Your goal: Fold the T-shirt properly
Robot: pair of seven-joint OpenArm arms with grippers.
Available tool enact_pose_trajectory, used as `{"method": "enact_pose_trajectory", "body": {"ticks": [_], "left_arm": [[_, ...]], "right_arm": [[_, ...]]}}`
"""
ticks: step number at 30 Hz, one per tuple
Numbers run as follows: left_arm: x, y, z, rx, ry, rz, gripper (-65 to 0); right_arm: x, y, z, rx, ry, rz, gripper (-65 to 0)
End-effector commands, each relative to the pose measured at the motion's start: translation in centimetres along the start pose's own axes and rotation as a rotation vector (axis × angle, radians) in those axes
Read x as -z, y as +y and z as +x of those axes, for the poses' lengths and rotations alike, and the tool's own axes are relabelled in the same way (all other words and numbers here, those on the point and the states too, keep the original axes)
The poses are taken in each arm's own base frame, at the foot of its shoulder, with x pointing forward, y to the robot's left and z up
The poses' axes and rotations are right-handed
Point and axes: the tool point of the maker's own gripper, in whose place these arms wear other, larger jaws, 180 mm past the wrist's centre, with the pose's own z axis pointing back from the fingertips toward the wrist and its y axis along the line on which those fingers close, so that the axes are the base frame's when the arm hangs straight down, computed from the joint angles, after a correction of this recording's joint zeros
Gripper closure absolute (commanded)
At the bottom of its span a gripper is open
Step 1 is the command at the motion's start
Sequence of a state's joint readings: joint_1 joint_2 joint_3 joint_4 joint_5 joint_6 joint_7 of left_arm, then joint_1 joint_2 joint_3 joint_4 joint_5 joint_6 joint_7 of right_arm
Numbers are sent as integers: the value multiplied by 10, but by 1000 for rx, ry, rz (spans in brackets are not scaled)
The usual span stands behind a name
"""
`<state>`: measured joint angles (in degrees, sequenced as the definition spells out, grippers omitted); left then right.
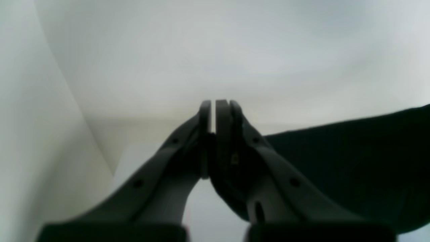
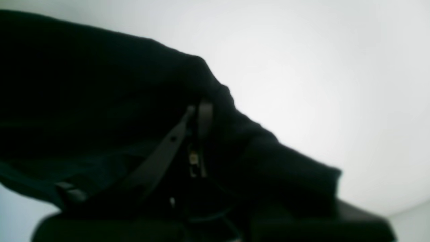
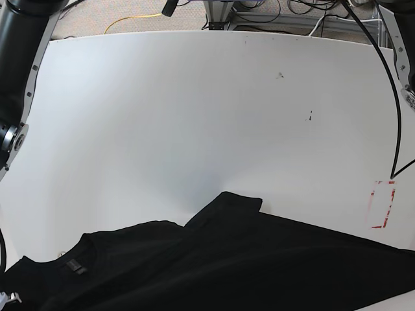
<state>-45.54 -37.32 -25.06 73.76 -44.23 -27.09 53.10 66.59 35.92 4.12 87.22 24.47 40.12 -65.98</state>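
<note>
The black T-shirt (image 3: 227,259) is held up in the air above the near part of the white table (image 3: 194,116), with one corner peaking toward the middle and the collar at the left. Neither gripper shows in the base view. In the left wrist view my left gripper (image 1: 214,104) has its fingers pressed together with black shirt fabric (image 1: 352,161) pinched between them and trailing off to the right. In the right wrist view my right gripper (image 2: 201,111) is wrapped in the shirt's fabric (image 2: 84,84). Both fingers show in part, and they are closed on the cloth.
A red-and-white marker (image 3: 381,204) is stuck to the table at the right. A thin black cable (image 3: 392,97) hangs along the right side. The arm columns stand at the far left (image 3: 16,39) and far right corners. Cables lie on the floor behind the table.
</note>
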Motion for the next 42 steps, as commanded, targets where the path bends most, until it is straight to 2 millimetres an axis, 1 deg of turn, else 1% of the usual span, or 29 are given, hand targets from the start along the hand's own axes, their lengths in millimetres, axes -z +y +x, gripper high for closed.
{"method": "enact_pose_trajectory", "body": {"ticks": [1,3,5,7,9,12,13,15,16,19,20,23,27,31,33,36,39,42], "left_arm": [[-11,0,14,14,-61,-8,-3],[-13,-5,-9,11,-16,-23,-3],[-15,-9,-20,17,4,-33,-3],[-20,-12,-44,27,56,-38,0],[-27,-9,-58,24,81,-25,0],[-42,2,-85,2,130,6,0],[-47,5,-97,-5,155,15,0],[-52,8,-112,-12,191,24,0],[-56,10,-121,-16,214,29,0],[-65,12,-145,-24,272,35,0],[-71,13,-157,-34,299,39,0],[-90,20,-181,-60,356,58,0],[-109,24,-209,-74,430,75,0],[-129,25,-238,-82,517,86,0],[-141,26,-253,-86,563,94,0],[-154,26,-269,-92,615,100,0],[-169,26,-285,-97,669,106,0],[-178,27,-295,-100,700,112,0]], "right_arm": [[-7,1,-7,11,-6,-14,0],[-8,10,-27,22,19,-8,0],[-9,18,-38,22,33,-3,0],[-14,33,-59,27,64,4,0],[-20,39,-73,49,79,-3,0],[-32,51,-98,69,130,-12,0],[-35,58,-108,71,153,-6,0],[-39,70,-121,75,179,8,0],[-42,78,-130,80,197,16,0],[-52,94,-152,96,239,26,0],[-56,103,-164,111,261,37,0],[-65,120,-193,148,323,60,0],[-79,137,-227,203,399,78,0],[-100,151,-259,255,473,86,0],[-113,162,-275,296,510,109,0],[-129,177,-291,359,542,145,0],[-151,191,-310,417,585,165,0],[-168,203,-325,459,623,180,0]]}}
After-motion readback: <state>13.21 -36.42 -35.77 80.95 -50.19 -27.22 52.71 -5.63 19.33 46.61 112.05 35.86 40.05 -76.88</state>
